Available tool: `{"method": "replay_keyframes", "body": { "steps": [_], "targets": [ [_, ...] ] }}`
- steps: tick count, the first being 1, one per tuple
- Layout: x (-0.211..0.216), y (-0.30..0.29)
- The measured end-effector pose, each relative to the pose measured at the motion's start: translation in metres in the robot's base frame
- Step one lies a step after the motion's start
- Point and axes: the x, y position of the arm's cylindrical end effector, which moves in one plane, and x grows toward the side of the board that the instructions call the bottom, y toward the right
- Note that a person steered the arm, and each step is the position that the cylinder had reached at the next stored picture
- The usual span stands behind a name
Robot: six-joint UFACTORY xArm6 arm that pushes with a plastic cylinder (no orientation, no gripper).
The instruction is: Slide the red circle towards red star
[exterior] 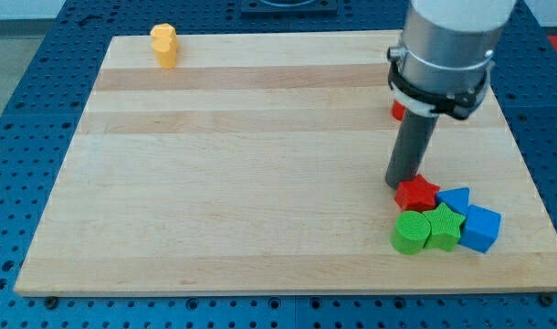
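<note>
Yellow block (164,45) near the tabletop's (242,183) top-left corner, well apart from everything else. Rightward, green circle (409,233) touching green star (444,226); above them red star (416,193), tip (399,183) just at its upper-left edge. Red circle (397,111) mostly hidden behind the arm, above the star. Blue blocks (480,228) rightmost. No claw on this rod, nothing held.

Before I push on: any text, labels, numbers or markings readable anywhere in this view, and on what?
None: no readable text on the wooden board, on the arm above my tip, or on the red star, the partly hidden red block, the yellow block or the green and blue blocks.
</note>
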Motion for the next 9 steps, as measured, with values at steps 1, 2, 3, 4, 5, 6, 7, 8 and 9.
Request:
{"method": "replay_keyframes", "body": {
  "steps": [1,2,3,4,5,6,7,8,9],
  "targets": [
    [0.014,0.000],
    [0.011,0.000],
    [-0.004,0.018],
    [-0.021,0.075],
    [-0.042,0.128],
    [-0.050,0.139],
    [-0.058,0.138],
    [-0.089,0.125],
    [-0.118,0.093]
  ]
}}
